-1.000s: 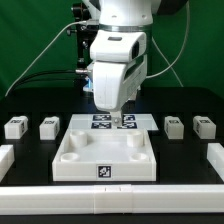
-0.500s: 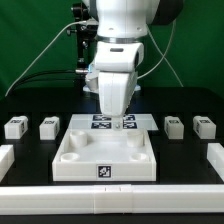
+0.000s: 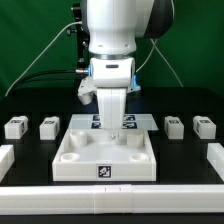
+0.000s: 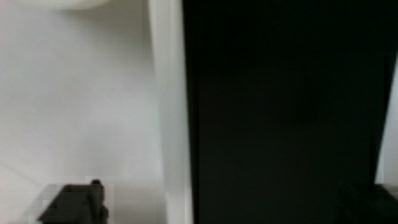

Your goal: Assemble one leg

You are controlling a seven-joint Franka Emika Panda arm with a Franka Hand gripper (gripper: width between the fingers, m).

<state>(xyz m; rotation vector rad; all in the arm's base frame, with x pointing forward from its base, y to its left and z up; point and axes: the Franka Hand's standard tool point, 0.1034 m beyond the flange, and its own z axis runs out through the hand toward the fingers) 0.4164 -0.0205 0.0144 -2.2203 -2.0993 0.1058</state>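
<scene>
Four legs, small white blocks with tags, stand in a row on the black table: two at the exterior view's left [image 3: 14, 127] [image 3: 47, 127] and two at its right [image 3: 174, 126] [image 3: 204, 127]. My gripper [image 3: 113, 124] points down over the far edge of the large white square piece [image 3: 85, 155], near the marker board [image 3: 99, 122]. It holds nothing and is far from every leg. In the wrist view the gripper [image 4: 222, 205] is open, with one dark finger [image 4: 75, 203] over a white surface and the other against the black; the rest is black table. No leg shows there.
White rails border the table at the exterior view's left [image 3: 5, 155], right [image 3: 216, 155] and front [image 3: 112, 195]. Cables hang behind the arm at the back left.
The hand has turned about its axis, shifted slightly toward the exterior view's left and come a little lower over the far edge of the square piece. The legs have not moved.
</scene>
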